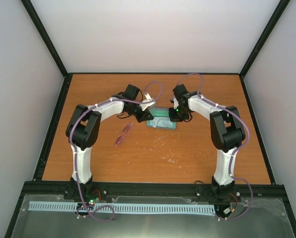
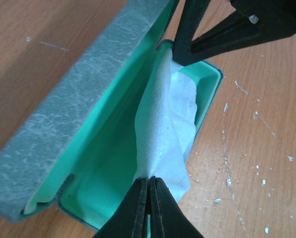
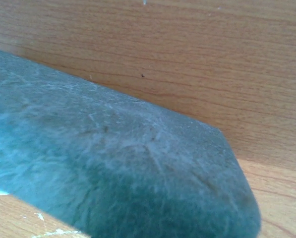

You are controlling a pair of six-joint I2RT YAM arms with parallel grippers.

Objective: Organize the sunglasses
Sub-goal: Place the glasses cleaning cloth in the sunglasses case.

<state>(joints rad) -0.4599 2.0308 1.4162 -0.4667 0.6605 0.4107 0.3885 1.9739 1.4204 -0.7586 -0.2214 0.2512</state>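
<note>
Sunglasses [image 1: 123, 135] lie folded on the table [image 1: 197, 153], left of centre in the top view. They sit beside the left arm's forearm, apart from the case [image 1: 162, 120] and outside it. No gripper touches them.

Case position: centre of the table, between the two grippers, open. In the left wrist view the lid [image 2: 73, 99] runs diagonally across the left of the frame, grey-blue outside. The tray lining is green.

Cloth [image 2: 162, 134]: pale, crumpled, resting in the tray. One fold rises toward the bottom centre of the left wrist view.

Left gripper [image 2: 148, 179]: fingers [image 2: 138, 203] pressed together, pinching the near edge of the cloth over the tray's near rim.

Right gripper [image 1: 175, 118]: at the right end of the case in the top view. In the left wrist view its black fingers converge on the far end of the tray, at the top of the frame. Whether they clamp the wall cannot be told. The right wrist view shows only the blurred grey-blue case exterior and bare table.
</note>
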